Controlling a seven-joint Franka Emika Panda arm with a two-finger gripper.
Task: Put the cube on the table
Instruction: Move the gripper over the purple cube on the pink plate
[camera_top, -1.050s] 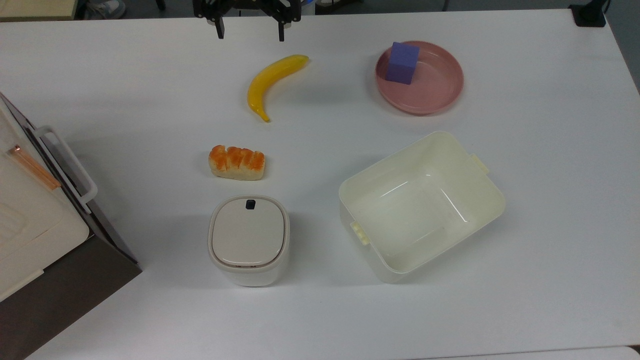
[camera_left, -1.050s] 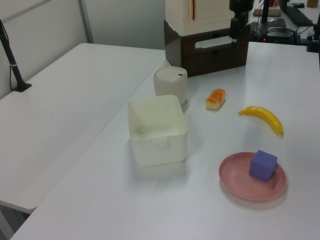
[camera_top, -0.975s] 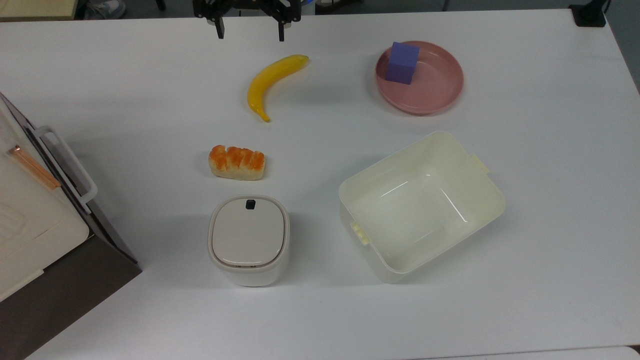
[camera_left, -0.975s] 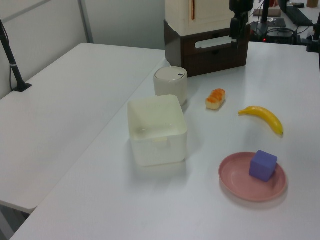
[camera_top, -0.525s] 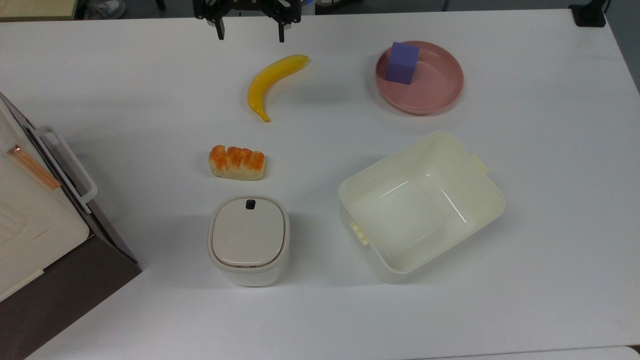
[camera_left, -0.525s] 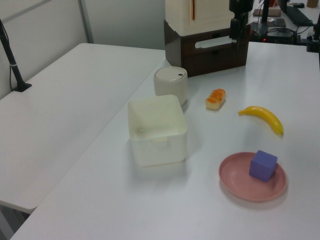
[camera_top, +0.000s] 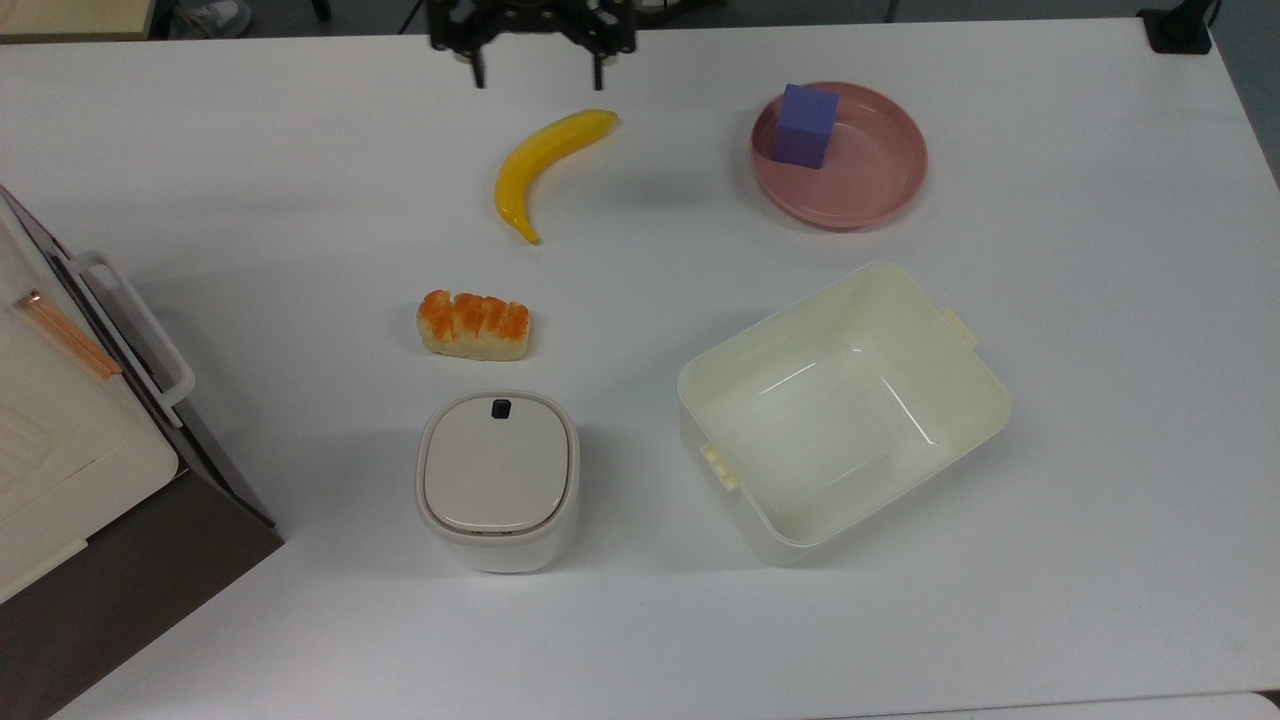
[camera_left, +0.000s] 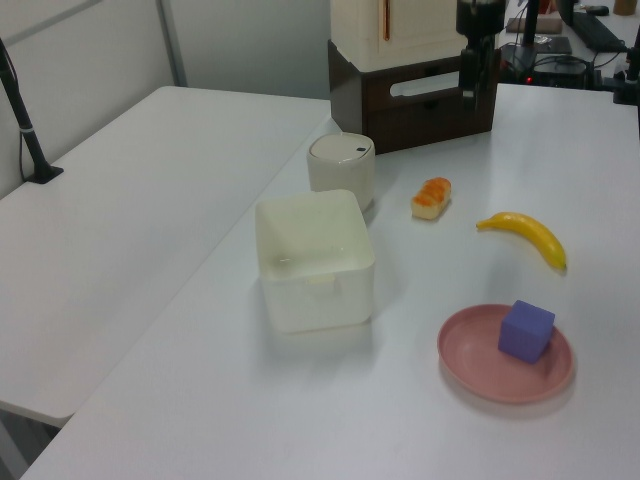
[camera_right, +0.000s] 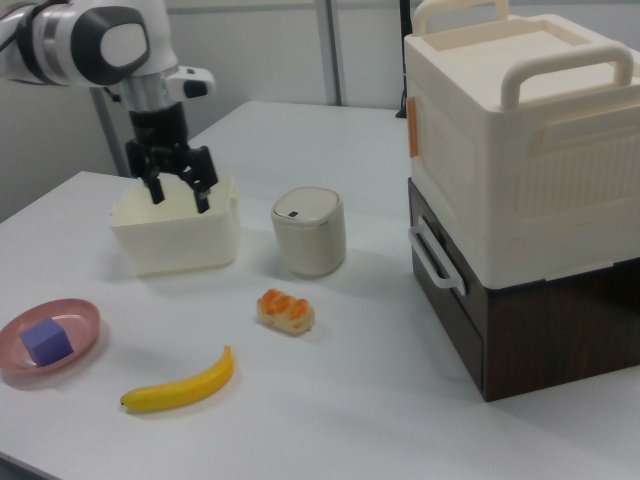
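in the top view, a smooth cream plastic rectangular tub (camera_top: 843, 412) is seen nearest, at five o'clock. beyond it, at two o'clock, the small matte blue-purple cube (camera_top: 805, 126) is seated on the round pink plastic plate (camera_top: 870, 190), toward its rim. it is judged light, stiff and unslippery; opposite flat faces are best pinched. farthest, at twelve o'clock, the black two-finger gripper (camera_top: 537, 72) is held wide open and empty above the smooth white table (camera_top: 300, 200).

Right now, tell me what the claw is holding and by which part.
Nothing is held. The claw hangs open and empty above the table, while the cube sits untouched on the pink plate.
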